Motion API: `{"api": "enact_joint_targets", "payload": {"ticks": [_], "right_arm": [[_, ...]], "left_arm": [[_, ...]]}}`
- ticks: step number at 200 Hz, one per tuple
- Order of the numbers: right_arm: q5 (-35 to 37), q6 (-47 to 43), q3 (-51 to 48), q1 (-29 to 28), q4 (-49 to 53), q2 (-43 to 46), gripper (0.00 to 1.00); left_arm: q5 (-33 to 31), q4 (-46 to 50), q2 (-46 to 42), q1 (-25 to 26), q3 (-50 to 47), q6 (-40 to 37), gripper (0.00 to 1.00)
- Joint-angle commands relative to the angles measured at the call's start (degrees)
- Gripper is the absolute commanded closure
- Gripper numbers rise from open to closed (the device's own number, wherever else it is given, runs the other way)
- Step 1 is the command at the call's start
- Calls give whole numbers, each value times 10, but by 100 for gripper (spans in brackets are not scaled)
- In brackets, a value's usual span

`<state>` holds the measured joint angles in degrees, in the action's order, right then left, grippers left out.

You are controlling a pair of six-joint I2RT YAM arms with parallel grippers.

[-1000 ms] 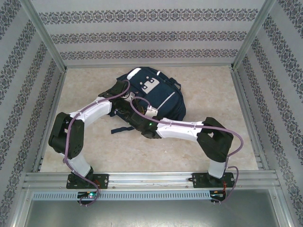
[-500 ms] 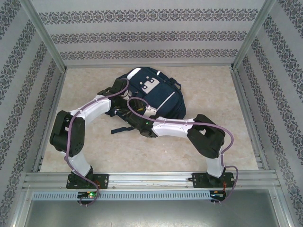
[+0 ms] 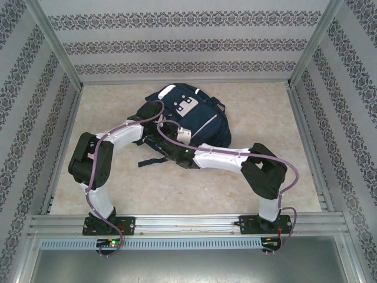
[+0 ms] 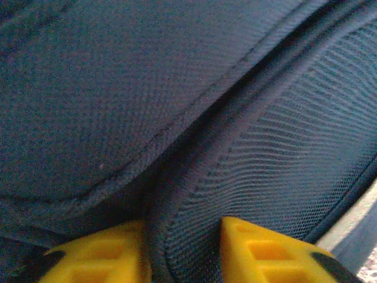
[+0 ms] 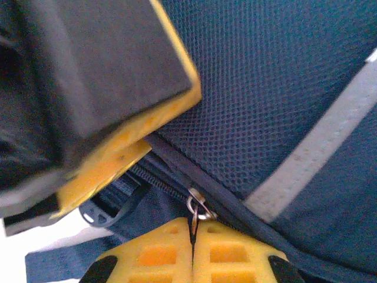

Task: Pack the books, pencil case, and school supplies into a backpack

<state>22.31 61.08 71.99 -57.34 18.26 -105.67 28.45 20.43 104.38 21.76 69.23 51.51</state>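
The backpack [image 3: 203,109] lies on the table [image 3: 277,153], centred left-to-right, nearer its far edge.

1. Walls [image 3: 188,44] w/ pale wallpaper & dark floral bands are closing in 3 sides.
2. Beige marble-look table [image 3: 177,188] is lying flat, evenly lit.
3. Silver metal posts [image 3: 56,44] are rising at back corners; a rail [image 3: 188,223] is running along near edge.

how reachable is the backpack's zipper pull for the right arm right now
Yes, it looks so: the right gripper is shut on the zipper pull of the backpack, nothing in between.
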Motion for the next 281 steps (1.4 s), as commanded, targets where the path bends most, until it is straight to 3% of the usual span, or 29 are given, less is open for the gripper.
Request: {"api": "enact_joint_targets", "payload": {"ticks": [1,15,90,110,126,136,174,203,241,281], "right_arm": [[-39,-86,-21,-3,-9,53,100],[-43,-114,-44,-1,2,73,100],[-113,-195,-172,54,28,154,100],[-198,-262,-171,65,3,163,100],[-240,-265,-149,55,-7,165,79],[-227,-221,-140,48,-14,165,69],[-149,-31,-111,18,-66,120,62],[-63,20,-68,-8,-49,81,62],[70,45,31,-41,80,8,63],[109,105,88,-44,162,-48,63]], "left_arm": [[-63,-9,13,6,5,-20,88],[-74,8,16,5,21,-44,100],[-55,60,5,-23,43,-92,100],[-29,40,1,-24,26,-71,100],[-2,44,4,-24,29,-54,100],[-5,49,-5,-23,25,-44,100],[9,4,-44,-23,-13,33,100],[38,14,-48,-20,-13,54,100],[62,-2,-61,-19,-27,90,100],[65,-7,-68,-19,-28,96,100]]}}
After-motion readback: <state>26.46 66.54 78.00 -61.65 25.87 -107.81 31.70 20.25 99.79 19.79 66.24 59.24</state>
